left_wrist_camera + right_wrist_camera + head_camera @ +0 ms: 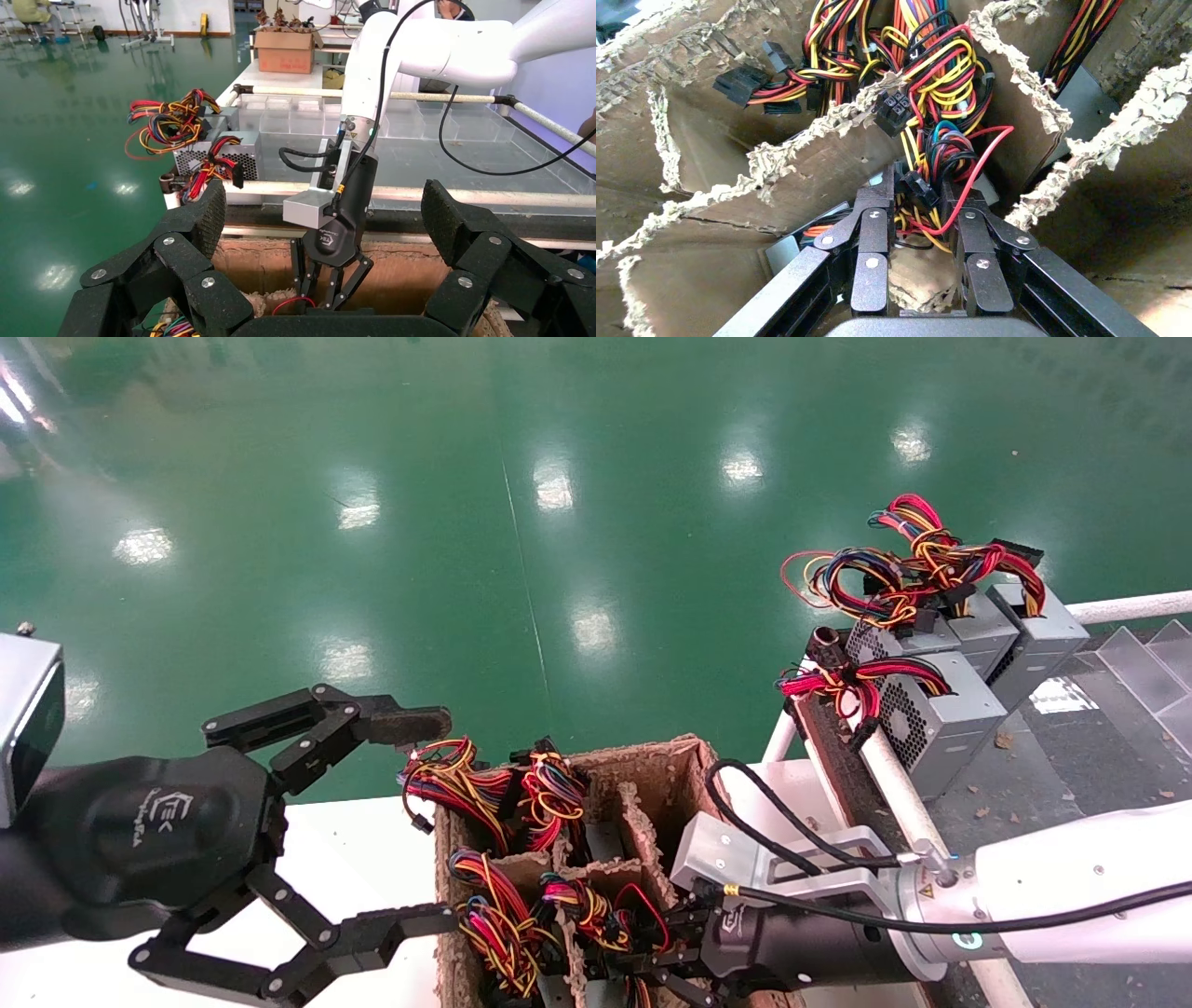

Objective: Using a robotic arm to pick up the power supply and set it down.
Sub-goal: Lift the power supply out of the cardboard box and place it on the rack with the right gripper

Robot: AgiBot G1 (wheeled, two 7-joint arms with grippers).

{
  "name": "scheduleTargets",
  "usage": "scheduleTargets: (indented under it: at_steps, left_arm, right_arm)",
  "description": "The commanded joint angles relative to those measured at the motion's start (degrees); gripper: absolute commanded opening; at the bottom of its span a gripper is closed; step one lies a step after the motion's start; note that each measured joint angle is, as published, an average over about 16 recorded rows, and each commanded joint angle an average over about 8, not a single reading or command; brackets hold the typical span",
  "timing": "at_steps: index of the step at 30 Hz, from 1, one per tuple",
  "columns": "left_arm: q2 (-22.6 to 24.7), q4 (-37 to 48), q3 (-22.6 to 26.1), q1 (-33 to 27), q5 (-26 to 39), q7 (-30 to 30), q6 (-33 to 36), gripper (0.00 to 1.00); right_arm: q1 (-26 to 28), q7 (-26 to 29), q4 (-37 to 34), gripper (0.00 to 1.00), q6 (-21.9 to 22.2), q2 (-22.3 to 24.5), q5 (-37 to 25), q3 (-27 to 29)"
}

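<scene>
The right gripper [916,210], narrowed around the power supply [933,140] wires inside the cardboard box [670,775], has hold of them — lift; left gripper [410,822] hangs wide.

We're on a factory or workshop floor here: a glossy green floor [521,523] stretches wide, throwing back rows of ceiling lights. In the foreground, a torn cardboard box [670,775] with ragged dividers is packed with wired power supplies, and more grey power units [941,710] stand lined up on a conveyor-like rack with a white rail [1127,607] and clear plastic partitions [422,126]. In the left wrist view, another cardboard carton [284,50] sits on a white desk [246,74] farther back, and metal stands [144,21] line the far wall.
</scene>
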Motion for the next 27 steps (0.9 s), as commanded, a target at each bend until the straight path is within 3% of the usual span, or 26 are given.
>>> scheduleTargets:
  at_steps: [1,27]
  left_arm:
    - [0.0,0.0,0.0,0.0,0.0,0.0,0.0,1.00]
    - [0.0,0.0,0.0,0.0,0.0,0.0,0.0,1.00]
  right_arm:
    - [-0.2,-0.2,0.0,0.00,0.0,0.2,0.3,0.1]
    - [-2.5,-10.4,1.3,0.00,-1.4,11.5,21.6,13.3]
